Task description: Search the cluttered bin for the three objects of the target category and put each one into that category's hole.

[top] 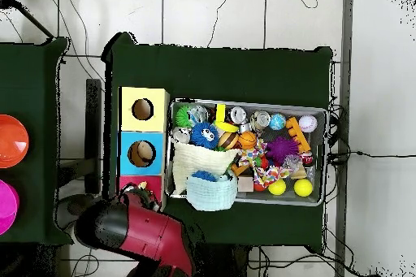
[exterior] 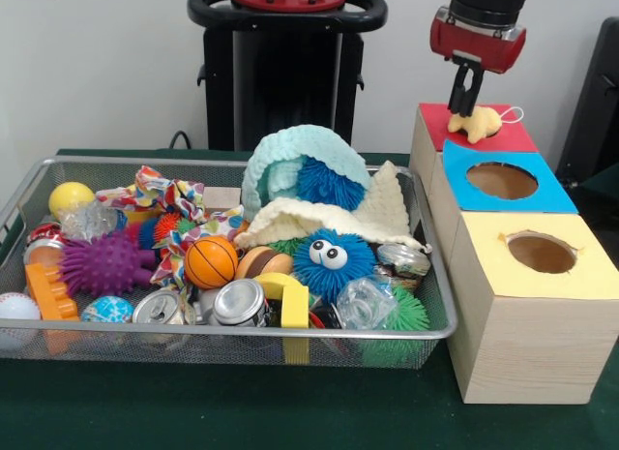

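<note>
My gripper (exterior: 465, 108) hangs over the red-topped box (exterior: 513, 138), the farthest of three wooden boxes, and is shut on a small yellow plush toy (exterior: 479, 127). The toy sits at the mouth of the red box's hole, with a white loop of string trailing to its right. In the overhead view the red arm (top: 138, 233) covers part of the red box (top: 130, 182), but some of the toy shows. The wire bin (exterior: 222, 330) holds mixed clutter, among it a blue fuzzy ball with eyes (exterior: 332, 261), a cream knit cloth (exterior: 319, 218) and a teal knit piece (exterior: 302, 148).
The blue-topped box (exterior: 503, 181) and the yellow-topped box (exterior: 542, 253) stand in a row toward the camera, right of the bin. A purple spiky ball (exterior: 104, 264), a small basketball (exterior: 210, 262), cans (exterior: 239, 302) and a yellow ball (exterior: 72, 197) also lie in the bin.
</note>
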`<state>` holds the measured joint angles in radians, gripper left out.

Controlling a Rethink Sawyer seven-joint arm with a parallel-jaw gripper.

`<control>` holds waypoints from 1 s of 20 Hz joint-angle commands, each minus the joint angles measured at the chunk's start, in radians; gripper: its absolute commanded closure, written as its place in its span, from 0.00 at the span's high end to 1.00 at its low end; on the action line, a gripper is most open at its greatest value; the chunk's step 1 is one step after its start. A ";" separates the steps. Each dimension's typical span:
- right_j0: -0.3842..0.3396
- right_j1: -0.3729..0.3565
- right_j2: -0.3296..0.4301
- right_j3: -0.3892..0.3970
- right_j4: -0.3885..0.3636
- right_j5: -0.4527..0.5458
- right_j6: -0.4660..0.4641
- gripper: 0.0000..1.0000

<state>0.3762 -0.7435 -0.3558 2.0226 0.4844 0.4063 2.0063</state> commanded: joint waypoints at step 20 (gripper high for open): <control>0.001 0.028 0.101 0.035 0.045 0.003 0.260 0.00</control>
<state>0.3694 -0.7429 -0.3262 2.0535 0.4851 0.3591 2.0063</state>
